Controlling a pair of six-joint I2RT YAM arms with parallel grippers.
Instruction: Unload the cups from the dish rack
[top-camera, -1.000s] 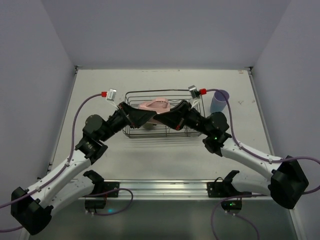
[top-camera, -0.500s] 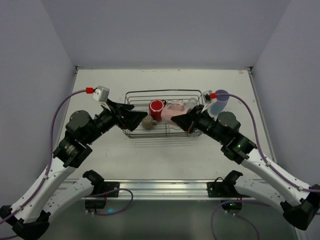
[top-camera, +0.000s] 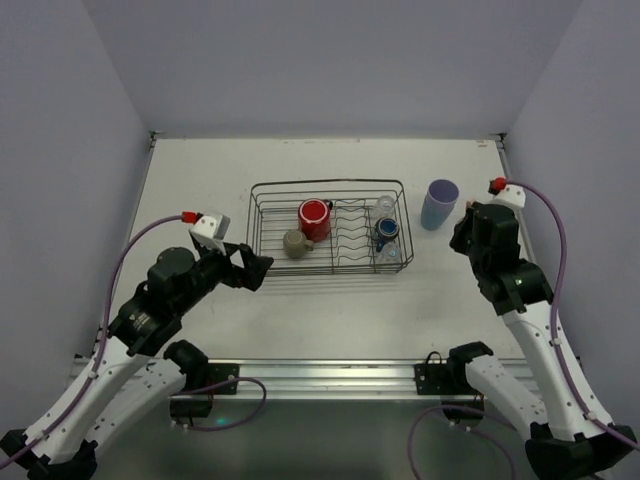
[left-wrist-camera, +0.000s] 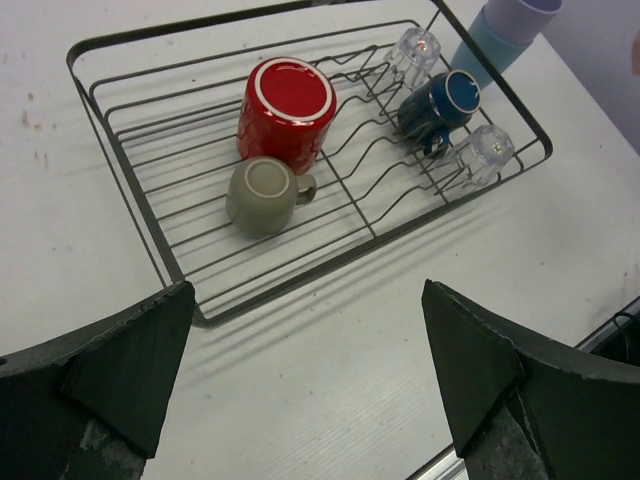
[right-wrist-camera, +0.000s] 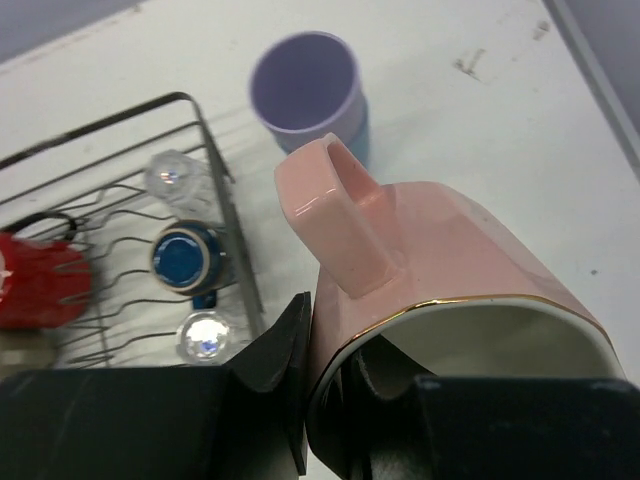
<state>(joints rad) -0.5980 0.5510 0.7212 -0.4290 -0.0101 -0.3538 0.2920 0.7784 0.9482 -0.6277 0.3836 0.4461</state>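
The pink handled ceramic cup (right-wrist-camera: 440, 250) is outside the dark wire dish rack (top-camera: 320, 182), its rim pinched in the right claw (right-wrist-camera: 335, 400) near the lavender tumbler (top-camera: 439, 203) on the white tabletop (top-camera: 200, 180). A red mug (left-wrist-camera: 288, 105), olive-beige cup (left-wrist-camera: 262, 195), dark blue cup (left-wrist-camera: 440, 105) and two clear glasses (left-wrist-camera: 482, 150) sit in the rack. The left claw (left-wrist-camera: 305, 370) gapes wide, empty.

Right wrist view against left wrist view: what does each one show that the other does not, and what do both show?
Only the right wrist view shows the pink cup, gripped at its rim by the right claw. Only the left wrist view shows the dish rack in full, the olive-beige cup in full, and the open left claw, which holds nothing. Both show the red mug, the dark blue cup, two clear glasses and the lavender tumbler standing outside the rack.
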